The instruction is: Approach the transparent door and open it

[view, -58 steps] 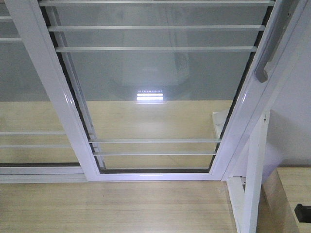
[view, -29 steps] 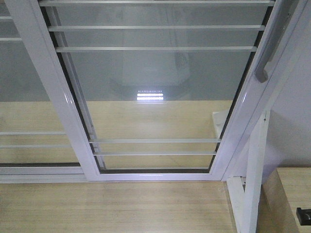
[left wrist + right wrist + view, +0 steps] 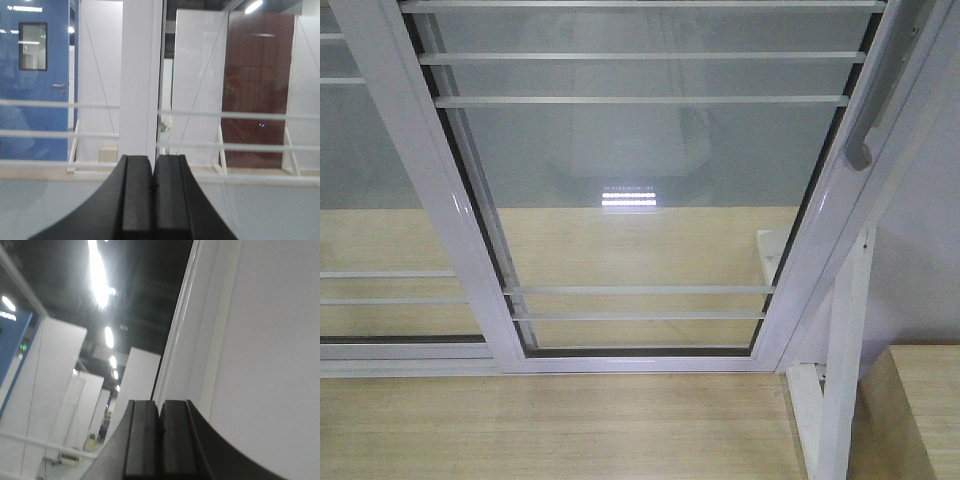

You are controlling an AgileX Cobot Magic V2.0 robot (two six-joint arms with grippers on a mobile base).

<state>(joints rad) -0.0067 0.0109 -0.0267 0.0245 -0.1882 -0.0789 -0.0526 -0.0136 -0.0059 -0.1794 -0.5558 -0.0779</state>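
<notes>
Left gripper [image 3: 152,166] and right gripper [image 3: 160,407] both pinched closed, empty | door [image 3: 640,180] dead ahead, handle [image 3: 868,130] upper right, untouched | risk: skidding off handle if reached for without opening up first

Pale wood floor [image 3: 560,425], white partition panels [image 3: 197,75], blue door [image 3: 35,100] — brown door [image 3: 257,85], bright ceiling lights [image 3: 98,280]

White-framed clear transparent door [image 3: 640,180], grey handle [image 3: 866,130], pale wood-grain floor [image 3: 560,430].
</notes>
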